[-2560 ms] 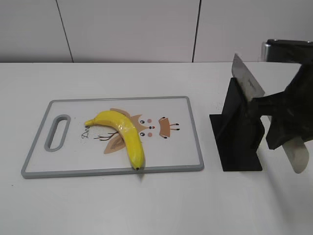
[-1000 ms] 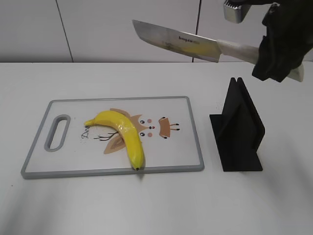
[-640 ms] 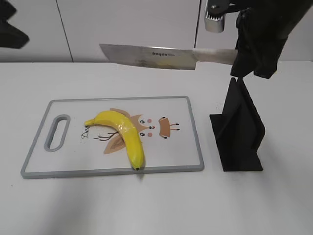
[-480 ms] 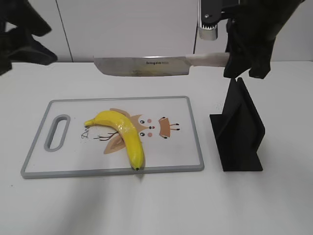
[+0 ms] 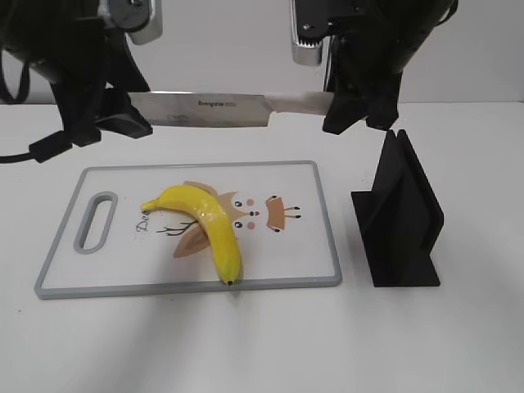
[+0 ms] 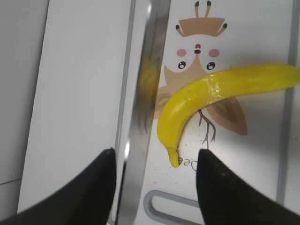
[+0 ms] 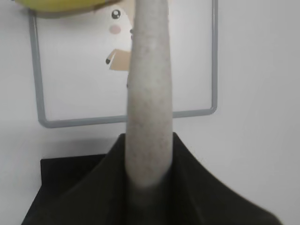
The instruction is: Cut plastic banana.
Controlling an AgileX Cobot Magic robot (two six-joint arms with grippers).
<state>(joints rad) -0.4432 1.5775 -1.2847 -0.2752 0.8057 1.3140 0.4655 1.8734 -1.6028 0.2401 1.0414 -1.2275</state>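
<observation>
- Right gripper (image 5: 354,105) clamped on the pale handle of the kitchen knife (image 5: 209,110); blade held level, edge down, running leftward above the far edge of the cutting board (image 5: 323,214).
- Left gripper (image 5: 102,110) at the blade's tip end; its fingers (image 6: 93,187) stand apart on either side of the blade, nothing gripped that I can make out.
- Plastic banana (image 5: 205,223) lies on the board below and nearer the camera than the blade, not touching it. Its long axis curves from the stem at left-centre to the dark tip at the near rim.
- Judgement: blade must come toward the near side, then down, to cross the banana's middle. The right arm carries the tool; the left gripper is closer to the stem end.
- Left wrist view shows the blade offset beside the banana (image 6: 220,93), over the board's far strip; exterior view alone suggests it is overhead.
- Right wrist view shows mainly the handle (image 7: 149,93); only a yellow sliver of the banana at the top edge.
- Black knife stand (image 5: 399,214) sits right of the board, empty.
</observation>
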